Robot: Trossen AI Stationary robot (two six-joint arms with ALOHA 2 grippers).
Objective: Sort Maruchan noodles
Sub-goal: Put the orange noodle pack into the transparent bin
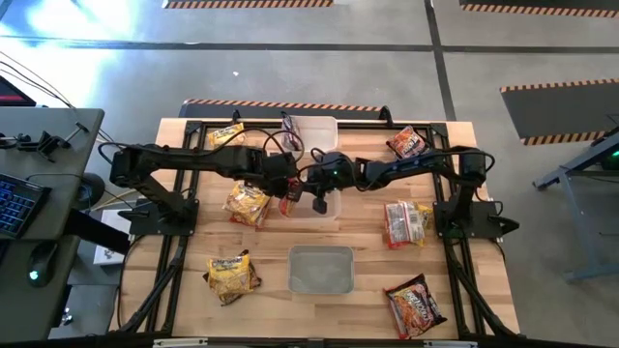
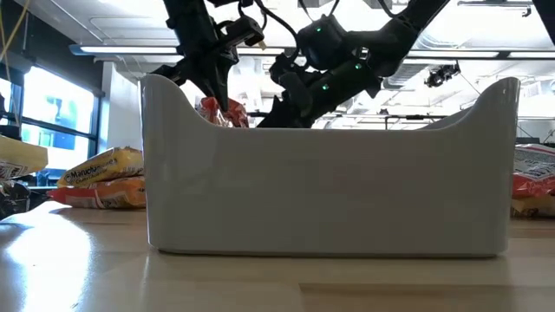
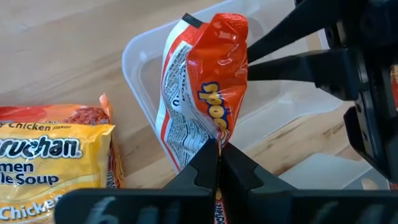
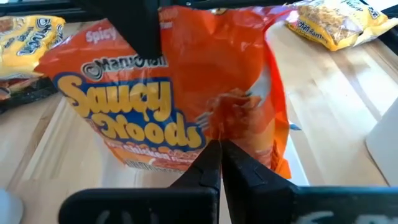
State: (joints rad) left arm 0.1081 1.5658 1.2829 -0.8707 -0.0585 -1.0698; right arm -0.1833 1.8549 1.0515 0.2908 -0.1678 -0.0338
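Note:
An orange-red Maruchan noodles packet point(image 3: 208, 81), printed "Saucy Noods" point(image 4: 161, 93), hangs upright over the left end of the middle clear tub point(image 1: 324, 211). My left gripper point(image 3: 219, 152) is above it, shut on its upper edge. My right gripper point(image 4: 221, 152) comes from the table's right, shut, with its tips at the packet's printed face. In the low view the packet's top point(image 2: 221, 113) shows behind the near tub point(image 2: 325, 182). I cannot see whether the packet's lower end touches the tub. My left gripper pinches the packet's upper edge point(image 3: 214, 132) between its two fingers, coming steeply from above. The packet hangs below the fingers, bent along its length, its lower end inside the tub's outline. My right gripper touches the middle of the printed face point(image 4: 219, 124) with shut fingertips, slanting down from the table's right; the wrapper is creased there.
Yellow packets lie at left point(image 1: 248, 203), near left point(image 1: 232, 275) and far left point(image 1: 224, 133). Red packets lie at far right point(image 1: 406, 142), right point(image 1: 406, 222) and near right point(image 1: 416, 304). A second tub point(image 1: 311, 130) stands at the far edge, a third point(image 1: 321, 269) near the front.

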